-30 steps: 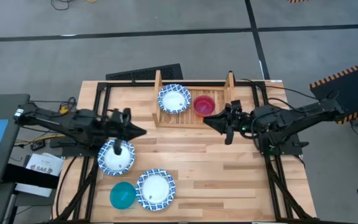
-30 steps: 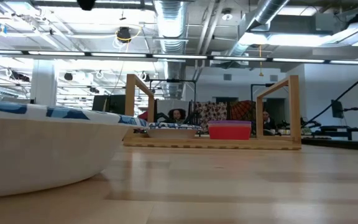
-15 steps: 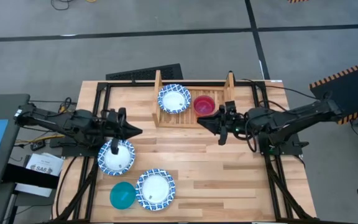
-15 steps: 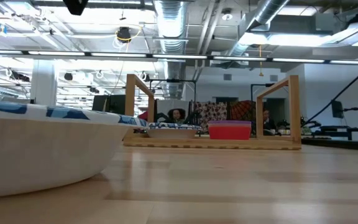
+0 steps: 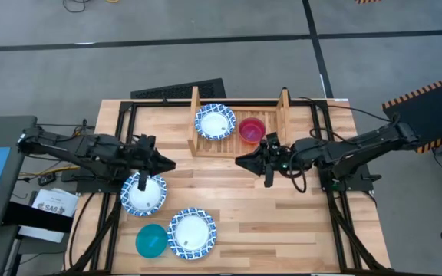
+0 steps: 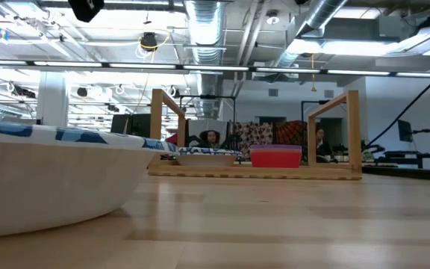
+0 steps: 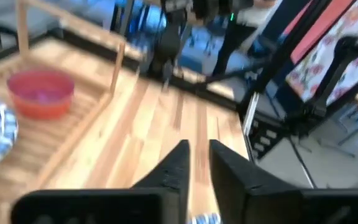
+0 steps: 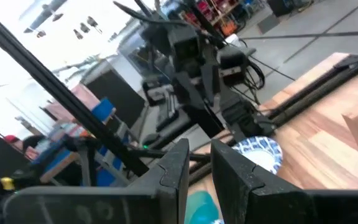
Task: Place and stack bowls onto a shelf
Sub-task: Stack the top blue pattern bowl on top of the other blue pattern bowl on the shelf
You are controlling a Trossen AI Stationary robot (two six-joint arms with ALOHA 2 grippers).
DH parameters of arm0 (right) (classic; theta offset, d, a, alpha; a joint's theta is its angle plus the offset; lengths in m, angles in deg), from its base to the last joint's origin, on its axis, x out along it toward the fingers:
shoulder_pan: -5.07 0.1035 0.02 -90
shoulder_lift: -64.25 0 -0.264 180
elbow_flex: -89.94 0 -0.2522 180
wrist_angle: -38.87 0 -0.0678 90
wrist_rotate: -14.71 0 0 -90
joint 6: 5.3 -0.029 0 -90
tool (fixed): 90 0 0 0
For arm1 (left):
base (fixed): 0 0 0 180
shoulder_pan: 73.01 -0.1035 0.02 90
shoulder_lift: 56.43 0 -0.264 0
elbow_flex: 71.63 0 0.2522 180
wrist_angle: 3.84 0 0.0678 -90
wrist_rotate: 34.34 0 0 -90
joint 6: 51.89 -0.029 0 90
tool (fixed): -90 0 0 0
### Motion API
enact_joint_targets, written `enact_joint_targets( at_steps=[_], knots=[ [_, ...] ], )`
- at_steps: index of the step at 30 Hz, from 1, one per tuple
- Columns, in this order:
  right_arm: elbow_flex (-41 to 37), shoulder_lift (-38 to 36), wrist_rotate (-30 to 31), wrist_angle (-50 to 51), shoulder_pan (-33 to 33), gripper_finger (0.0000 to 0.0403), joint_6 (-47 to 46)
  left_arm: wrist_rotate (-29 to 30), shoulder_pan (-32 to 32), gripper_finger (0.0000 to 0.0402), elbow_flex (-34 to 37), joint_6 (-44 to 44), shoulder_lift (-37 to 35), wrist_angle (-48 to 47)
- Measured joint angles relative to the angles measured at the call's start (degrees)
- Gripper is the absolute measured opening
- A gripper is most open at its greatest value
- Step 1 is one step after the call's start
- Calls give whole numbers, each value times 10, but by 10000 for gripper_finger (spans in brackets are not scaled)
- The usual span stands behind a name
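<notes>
The light wooden shelf (image 5: 236,146) stands at the table's far middle. On its slatted base sit a white bowl with a blue rim (image 5: 215,122) and a small reddish bowl (image 5: 252,129). Two more blue-rimmed bowls (image 5: 143,194) (image 5: 191,233) and a teal bowl (image 5: 151,240) rest on the table at the near left. My left gripper (image 5: 173,163) is slightly open and empty above the table, just far-right of the nearer-left bowl. My right gripper (image 5: 240,162) is partly open and empty, in front of the shelf.
A black metal frame (image 5: 129,107) runs around the table's edges. Bare tabletop (image 5: 282,222) lies at the near right. In the low view the nearest blue-rimmed bowl (image 6: 51,179) fills the left foreground and the shelf (image 6: 252,170) stands beyond it.
My right gripper has gone from beside the shelf's right board toward the table's left and near edges, and now hangs in front of the shelf's middle. My left gripper has drawn back slightly toward the table's left edge. No bowl has moved.
</notes>
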Motion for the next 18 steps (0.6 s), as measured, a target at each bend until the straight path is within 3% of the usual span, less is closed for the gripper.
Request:
enact_joint_targets(
  at_steps=[9, 14, 18],
  knots=[
    [0, -12, 0, 0, 0, 95, 14, -54, 47, 181, -143, 76, 131, -308],
    [0, -11, 0, 17, 0, 95, 14, -54, 93, 222, -144, 202, 181, -447],
    [0, -11, 0, 29, 0, 95, 14, -50, 136, 229, -107, 318, 208, -457]
  ],
)
